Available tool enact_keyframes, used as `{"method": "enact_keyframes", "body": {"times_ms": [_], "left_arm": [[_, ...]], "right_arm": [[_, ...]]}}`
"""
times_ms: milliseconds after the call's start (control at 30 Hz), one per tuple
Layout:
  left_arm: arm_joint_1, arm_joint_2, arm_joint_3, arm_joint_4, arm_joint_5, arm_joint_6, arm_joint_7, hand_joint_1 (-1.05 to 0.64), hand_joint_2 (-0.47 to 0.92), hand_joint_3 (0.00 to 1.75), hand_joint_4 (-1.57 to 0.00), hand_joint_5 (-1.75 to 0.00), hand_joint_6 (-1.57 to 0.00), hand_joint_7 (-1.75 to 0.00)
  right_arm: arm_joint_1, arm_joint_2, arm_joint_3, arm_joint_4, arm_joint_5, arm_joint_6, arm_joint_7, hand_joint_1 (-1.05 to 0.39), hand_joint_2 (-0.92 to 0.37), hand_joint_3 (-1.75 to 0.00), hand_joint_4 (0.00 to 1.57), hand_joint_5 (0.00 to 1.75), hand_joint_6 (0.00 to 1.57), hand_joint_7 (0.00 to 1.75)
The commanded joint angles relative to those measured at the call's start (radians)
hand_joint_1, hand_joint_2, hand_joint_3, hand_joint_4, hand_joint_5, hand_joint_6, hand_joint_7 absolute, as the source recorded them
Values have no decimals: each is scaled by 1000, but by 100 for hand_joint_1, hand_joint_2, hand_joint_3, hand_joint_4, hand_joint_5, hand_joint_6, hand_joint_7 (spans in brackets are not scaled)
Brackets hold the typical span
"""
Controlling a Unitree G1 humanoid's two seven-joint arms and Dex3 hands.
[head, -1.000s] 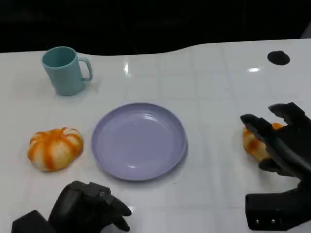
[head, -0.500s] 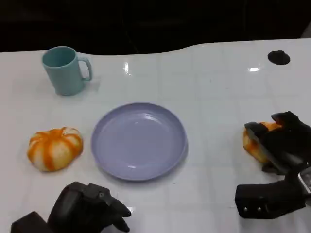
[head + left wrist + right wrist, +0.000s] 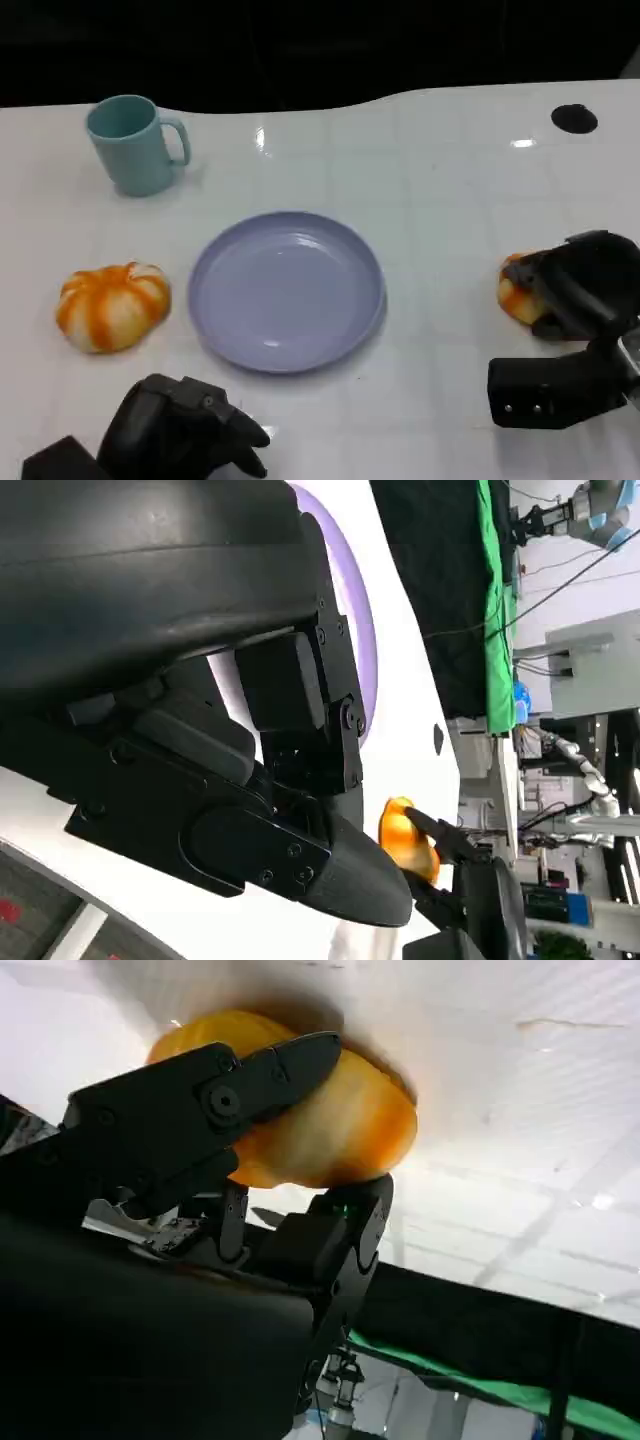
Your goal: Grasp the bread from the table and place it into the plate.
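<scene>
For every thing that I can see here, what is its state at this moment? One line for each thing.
Bread: on the table, being gripped by the right hand.
Right hand: fingers closing around the bread.
Left hand: fingers curled in, holding nothing.
Plate: upright on the table, nothing in it.
Cup: standing upright, handle toward the plate's side.
Striped orange bun: lying on the table, untouched.

A robotics lab. Beyond the white table [image 3: 450, 160] hang a green curtain [image 3: 495, 590] and cables. Another robot arm [image 3: 600, 502] stands behind.
</scene>
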Motion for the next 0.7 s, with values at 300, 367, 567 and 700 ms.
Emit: {"method": "enact_keyframes", "body": {"times_ms": [300, 367, 567, 700], "left_arm": [[9, 10, 5, -4, -16, -10, -11, -105, 91, 0, -142, -69, -156, -24], [7, 10, 5, -2, -15, -7, -10, -105, 90, 0, -142, -69, -156, -24], [15, 9, 4, -20, -9, 9, 2, -105, 90, 0, -143, -69, -157, -24], [18, 9, 3, -24, -7, 6, 1, -105, 90, 0, -143, -69, -157, -25]], "right_arm": [[9, -25, -19, -2, 62, -116, -194, -8, -80, -1, 88, 175, 91, 130], [17, -26, -26, -21, 74, -133, -214, -6, -80, -1, 91, 175, 88, 141], [64, -32, -42, -151, 109, -183, -216, -5, -84, -3, 95, 175, 91, 137], [90, -8, -49, -230, 132, -214, -200, 1, -86, -5, 98, 175, 96, 136]]}}
